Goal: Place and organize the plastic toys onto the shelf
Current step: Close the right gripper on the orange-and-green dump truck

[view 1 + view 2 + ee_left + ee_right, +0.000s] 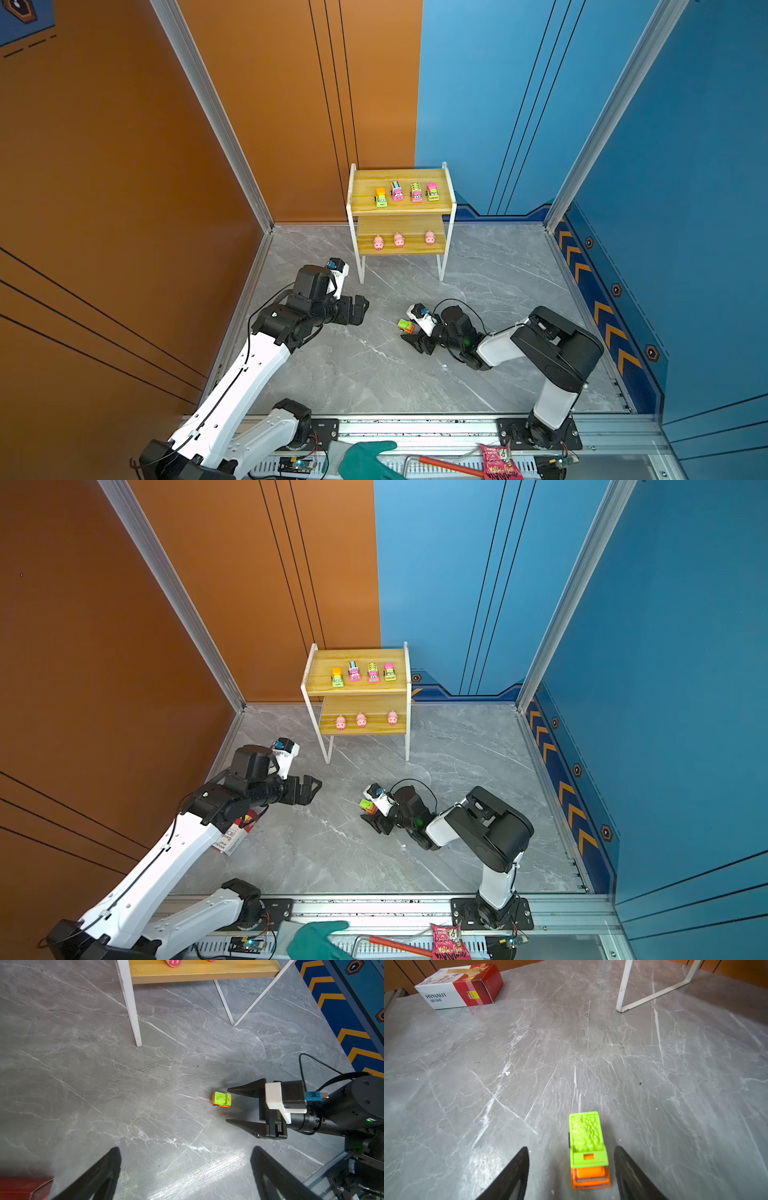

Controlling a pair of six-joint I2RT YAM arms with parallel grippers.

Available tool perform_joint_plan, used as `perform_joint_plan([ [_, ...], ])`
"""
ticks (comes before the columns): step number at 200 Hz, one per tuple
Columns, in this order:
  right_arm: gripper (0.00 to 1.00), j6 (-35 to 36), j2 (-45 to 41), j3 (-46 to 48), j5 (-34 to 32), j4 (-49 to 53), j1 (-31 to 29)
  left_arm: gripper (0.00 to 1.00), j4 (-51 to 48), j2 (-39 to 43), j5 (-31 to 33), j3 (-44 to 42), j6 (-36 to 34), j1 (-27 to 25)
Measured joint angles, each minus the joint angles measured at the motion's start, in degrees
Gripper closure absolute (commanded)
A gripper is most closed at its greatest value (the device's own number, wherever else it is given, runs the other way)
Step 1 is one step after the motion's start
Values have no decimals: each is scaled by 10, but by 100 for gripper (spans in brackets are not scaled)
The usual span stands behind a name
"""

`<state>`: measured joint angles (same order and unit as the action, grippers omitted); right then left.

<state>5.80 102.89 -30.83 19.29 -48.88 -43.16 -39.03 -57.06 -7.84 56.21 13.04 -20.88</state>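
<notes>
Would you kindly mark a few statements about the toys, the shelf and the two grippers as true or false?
1. Four trucks stand on the top tier of the shelf. True.
2. The three pigs lie on the table. False: they stand on the shelf's lower tier.
3. The right gripper holds the green-and-orange truck in the air. False: the truck rests on the table between its open jaws, with a gap on each side.
4. The left gripper is open and empty. True.
</notes>
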Motion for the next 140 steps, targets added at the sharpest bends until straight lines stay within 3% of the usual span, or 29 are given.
perform_joint_plan([
  [140,59,21,13,-38,-15,64,-10,2,0,0,-19,-7,-2,37],
])
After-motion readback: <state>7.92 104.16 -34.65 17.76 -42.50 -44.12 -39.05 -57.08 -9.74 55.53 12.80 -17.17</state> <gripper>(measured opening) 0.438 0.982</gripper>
